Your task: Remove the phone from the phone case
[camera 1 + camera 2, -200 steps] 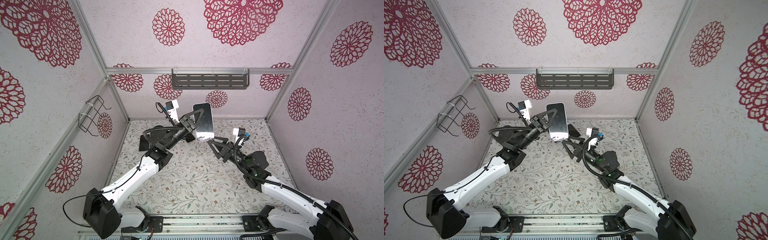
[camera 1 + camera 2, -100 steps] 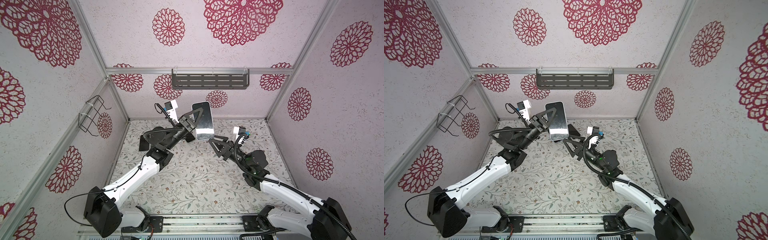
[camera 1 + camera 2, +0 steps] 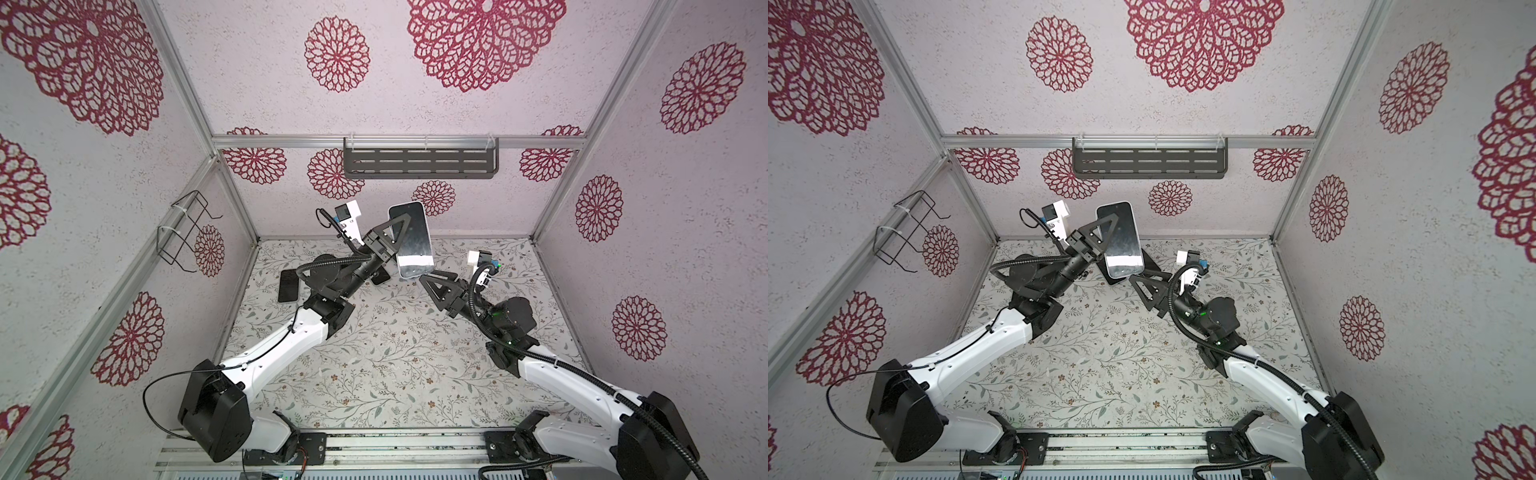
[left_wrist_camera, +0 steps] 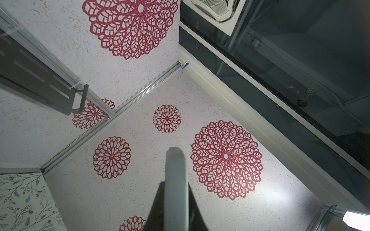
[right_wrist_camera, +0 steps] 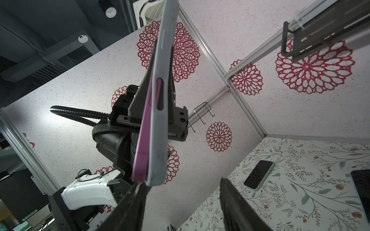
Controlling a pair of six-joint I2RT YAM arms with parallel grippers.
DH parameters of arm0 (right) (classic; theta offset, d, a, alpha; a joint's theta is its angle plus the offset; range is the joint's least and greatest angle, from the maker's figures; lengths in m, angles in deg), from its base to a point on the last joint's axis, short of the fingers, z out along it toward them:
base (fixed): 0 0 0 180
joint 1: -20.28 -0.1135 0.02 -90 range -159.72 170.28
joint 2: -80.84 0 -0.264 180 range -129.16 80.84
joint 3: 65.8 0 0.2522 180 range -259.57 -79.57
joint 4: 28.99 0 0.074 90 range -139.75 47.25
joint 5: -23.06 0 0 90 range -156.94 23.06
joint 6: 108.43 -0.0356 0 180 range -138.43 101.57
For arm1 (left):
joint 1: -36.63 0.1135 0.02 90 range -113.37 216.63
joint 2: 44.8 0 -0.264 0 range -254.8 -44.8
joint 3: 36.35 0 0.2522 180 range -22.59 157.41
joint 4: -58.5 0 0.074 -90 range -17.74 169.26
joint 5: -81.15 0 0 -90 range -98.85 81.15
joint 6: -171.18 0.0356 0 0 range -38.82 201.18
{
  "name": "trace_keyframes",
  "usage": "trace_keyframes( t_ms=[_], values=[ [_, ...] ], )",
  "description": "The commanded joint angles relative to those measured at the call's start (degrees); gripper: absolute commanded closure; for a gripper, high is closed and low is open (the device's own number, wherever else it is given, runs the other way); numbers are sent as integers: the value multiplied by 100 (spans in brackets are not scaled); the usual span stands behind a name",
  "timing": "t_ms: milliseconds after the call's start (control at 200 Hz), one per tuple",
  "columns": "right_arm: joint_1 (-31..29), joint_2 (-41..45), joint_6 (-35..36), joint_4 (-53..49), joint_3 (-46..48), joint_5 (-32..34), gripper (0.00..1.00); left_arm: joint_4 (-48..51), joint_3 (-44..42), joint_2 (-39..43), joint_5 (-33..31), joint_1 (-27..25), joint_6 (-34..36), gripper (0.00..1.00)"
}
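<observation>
At the centre of both top views the left pincer (image 3: 400, 233) was clamped on the phone (image 3: 413, 245) in its phone case (image 5: 160, 112), long axis up-down in frame, lower end just above the right pincer (image 5: 181, 183), jaws parted and empty.

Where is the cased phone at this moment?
In a top view the phone is held mid-scene in the air by the left hand, near the back wall below the dark shelf; the right hand is just under its lower end.
</observation>
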Motion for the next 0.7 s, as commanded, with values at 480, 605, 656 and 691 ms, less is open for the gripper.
trace_keyframes(
  t_ms=[480, 605, 656, 691],
  values=[
    [279, 375, -97, -377, -148, 272, 55, 672, 22, 253, 658, -397, -339, 100],
    [274, 468, -159, -355, -122, -54, 64, 879, -47, 227, 587, -337, -377, 100],
    [278, 506, -200, -355, -99, -137, 69, 883, -74, 217, 572, -307, -409, 100],
    [278, 550, -228, -355, -69, -165, 73, 881, -111, 225, 543, -285, -421, 100]
  ],
)
